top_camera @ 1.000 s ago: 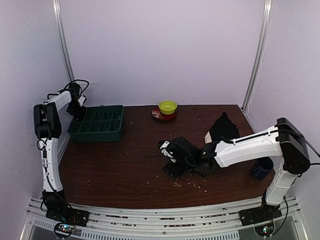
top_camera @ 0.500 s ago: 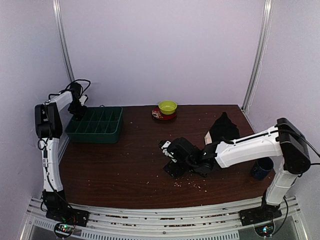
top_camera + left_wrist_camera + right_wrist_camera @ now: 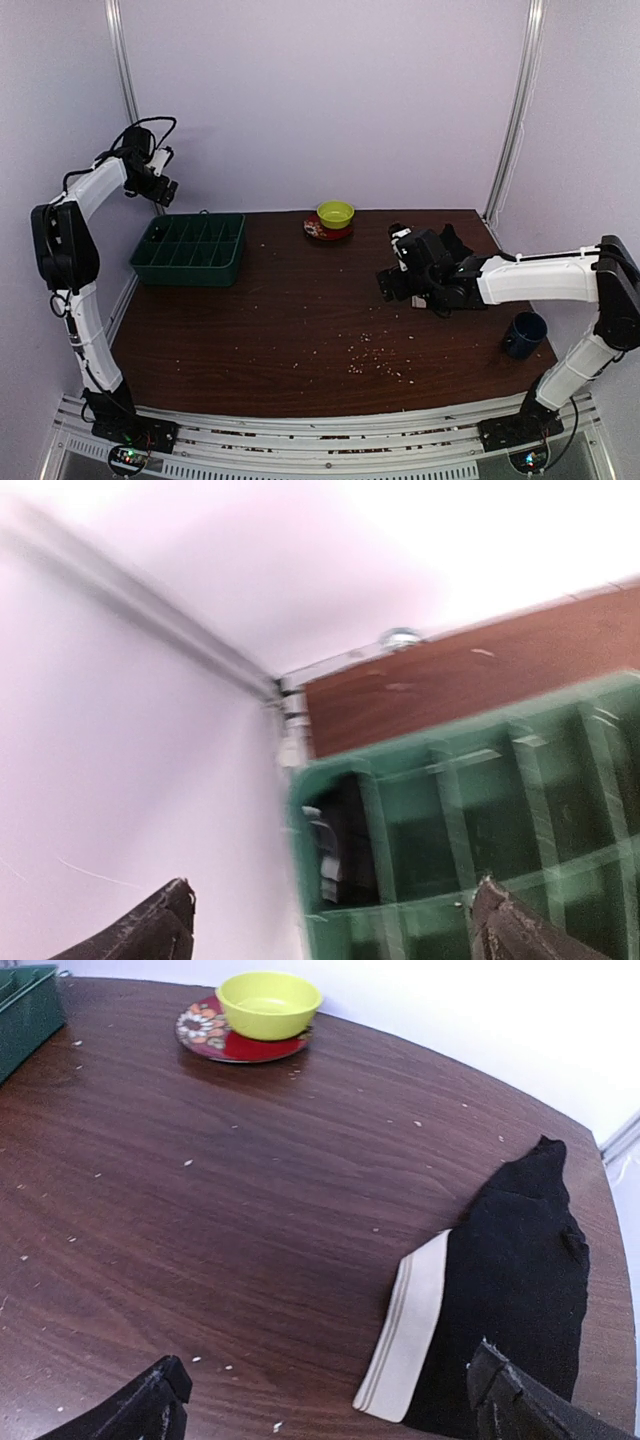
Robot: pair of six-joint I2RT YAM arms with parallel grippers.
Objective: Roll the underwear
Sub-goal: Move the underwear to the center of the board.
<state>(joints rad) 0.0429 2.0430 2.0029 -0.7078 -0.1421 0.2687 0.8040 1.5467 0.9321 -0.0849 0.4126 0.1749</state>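
One underwear (image 3: 345,845), black with white trim and rolled up, sits in the corner compartment of the green tray (image 3: 450,765). My left gripper (image 3: 330,925) hangs open above it with nothing between its fingers; from above it is raised (image 3: 160,186) over the tray's (image 3: 190,262) far left corner. A second underwear (image 3: 515,1260), plain black with a white band (image 3: 408,1330), lies flat on the table at the right. My right gripper (image 3: 330,1400) is open just in front of its band, empty. From above, that gripper (image 3: 390,283) partly hides this underwear (image 3: 452,250).
A yellow-green bowl (image 3: 335,213) stands on a red patterned plate (image 3: 318,230) at the back middle. A dark blue mug (image 3: 524,335) is by the right arm's base. Pale crumbs (image 3: 372,352) are scattered over the brown table. Walls close in on the left and back.
My left gripper opened and rose from the tray's far left corner, leaving the rolled underwear in the compartment. My right arm swung from the table's middle back and right toward the flat underwear.
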